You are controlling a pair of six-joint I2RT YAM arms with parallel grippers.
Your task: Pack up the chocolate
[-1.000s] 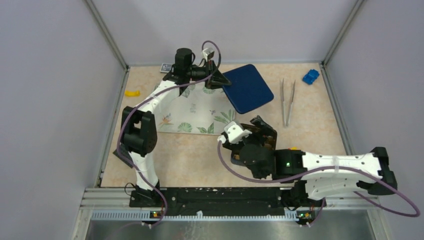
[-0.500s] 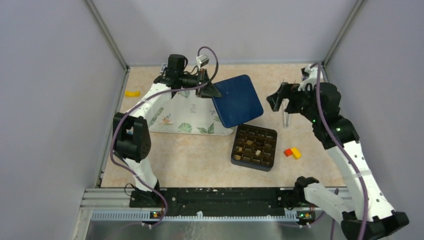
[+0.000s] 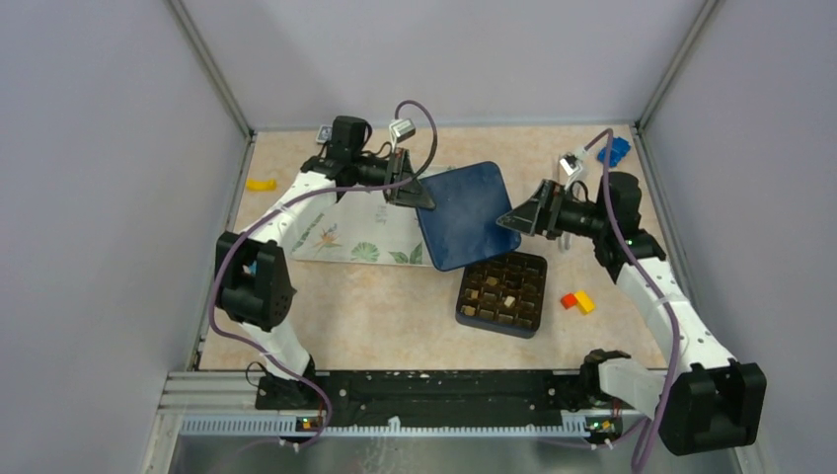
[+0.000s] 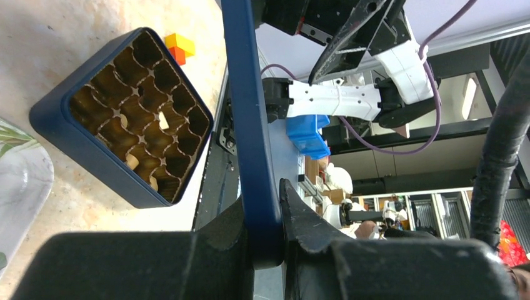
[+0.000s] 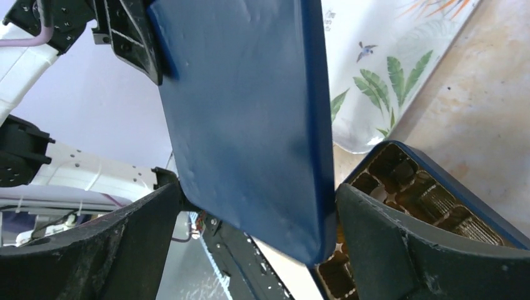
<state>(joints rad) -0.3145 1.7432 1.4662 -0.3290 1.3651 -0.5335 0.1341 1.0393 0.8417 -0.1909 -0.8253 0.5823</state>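
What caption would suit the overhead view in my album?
Left gripper grips a blue lid near the gridded box of chocolate pieces; open right gripper straddles its edge.

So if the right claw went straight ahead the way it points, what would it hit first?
Most likely the blue lid, which the left gripper holds by its other edge. The right gripper is open and aimed at the lid's near edge, though depth is hard to judge.
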